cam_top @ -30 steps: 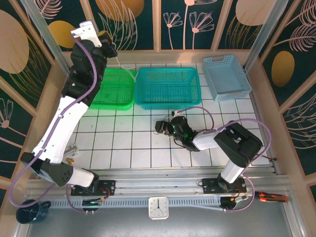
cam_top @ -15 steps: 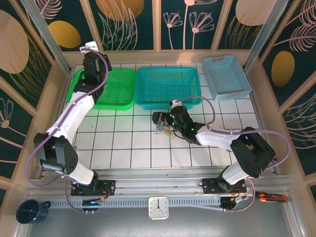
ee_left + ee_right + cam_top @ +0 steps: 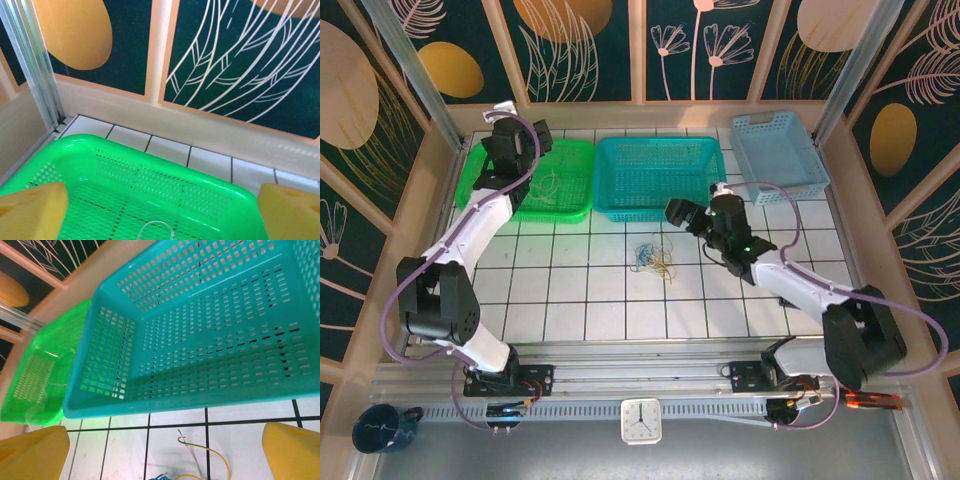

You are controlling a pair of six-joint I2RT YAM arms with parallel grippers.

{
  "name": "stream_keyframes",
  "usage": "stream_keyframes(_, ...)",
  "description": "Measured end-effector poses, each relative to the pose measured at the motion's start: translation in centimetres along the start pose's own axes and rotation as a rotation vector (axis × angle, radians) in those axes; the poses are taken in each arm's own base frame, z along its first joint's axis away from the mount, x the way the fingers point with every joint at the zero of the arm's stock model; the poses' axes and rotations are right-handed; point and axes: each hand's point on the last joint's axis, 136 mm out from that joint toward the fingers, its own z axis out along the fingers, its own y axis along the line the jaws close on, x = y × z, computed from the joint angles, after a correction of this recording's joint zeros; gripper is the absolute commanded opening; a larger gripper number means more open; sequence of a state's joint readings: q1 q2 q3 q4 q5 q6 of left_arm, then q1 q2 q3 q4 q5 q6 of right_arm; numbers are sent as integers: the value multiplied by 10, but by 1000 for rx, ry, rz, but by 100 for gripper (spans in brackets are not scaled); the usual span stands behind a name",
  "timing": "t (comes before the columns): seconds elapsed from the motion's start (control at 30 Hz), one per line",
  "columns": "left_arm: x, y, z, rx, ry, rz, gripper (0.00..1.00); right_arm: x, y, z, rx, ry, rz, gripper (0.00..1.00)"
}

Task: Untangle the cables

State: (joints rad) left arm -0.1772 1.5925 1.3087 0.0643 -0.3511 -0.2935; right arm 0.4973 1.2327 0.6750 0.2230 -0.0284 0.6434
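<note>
Cables [image 3: 655, 260] first: the knot is a small curl of blue and yellowish strands on the tiled surface [image 3: 570, 300], just in front of the teal basket [image 3: 620, 212]. As far as I can tell it isn't touching the basket. One cream wire [image 3: 552, 183] lies by itself in the green basket [image 3: 555, 215], so my read is that we're mid-sort, with one strand separated and the rest left in the clump.

The left pincer [image 3: 160, 212] hangs over the far end of the green basket with its jaws wide apart and nothing between them. Its wrist cam catches a bit of the pale loop on the mesh right under it. The right pincer [image 3: 162, 450] is also spread wide and empty, up above the near rim of the teal basket. It's tilted so a yellow loop and a scrap of blue from the knot sit at the bottom of its view.

The right arm looks like the obvious one for the next move, since it's much nearer the knot. It'd need to drop to the tiles and pinch just one strand, probably that yellow loop sticking out, then draw it away slowly. The strands are so thin and springy that I'd expect a grab into the middle to drag the whole clump along. The left arm could come over and pin the remainder.
</note>
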Motion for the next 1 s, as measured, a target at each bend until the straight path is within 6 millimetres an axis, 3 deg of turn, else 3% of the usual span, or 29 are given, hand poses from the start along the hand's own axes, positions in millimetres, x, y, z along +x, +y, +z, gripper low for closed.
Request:
stream_keyframes(0.2,-21,-22,-11,111,10,-10,99,3,-3,-9,-24,20,10,93)
stream_keyframes(0.37,-34,-38,-41,239,17,-49,99,16,-6,-10,-23,79,7,88)
stream_keyframes(0.43,-28,-37,-51,262,32,-68,99,21,-8,-10,-26,95,8,87)
stream_keyframes(0.53,6,-30,-58,267,101,-99,99,31,-13,-13,-14,121,12,87)
stream_keyframes(0.77,141,-1,-73,229,396,-180,89,60,-11,-16,-9,187,-14,86)
stream_keyframes(0.87,173,-4,-89,235,469,-188,87,69,-5,-15,-20,207,-26,86)
stream_keyframes(1.0,187,-14,-100,262,496,-189,73,85,-3,-10,-17,252,-43,86)
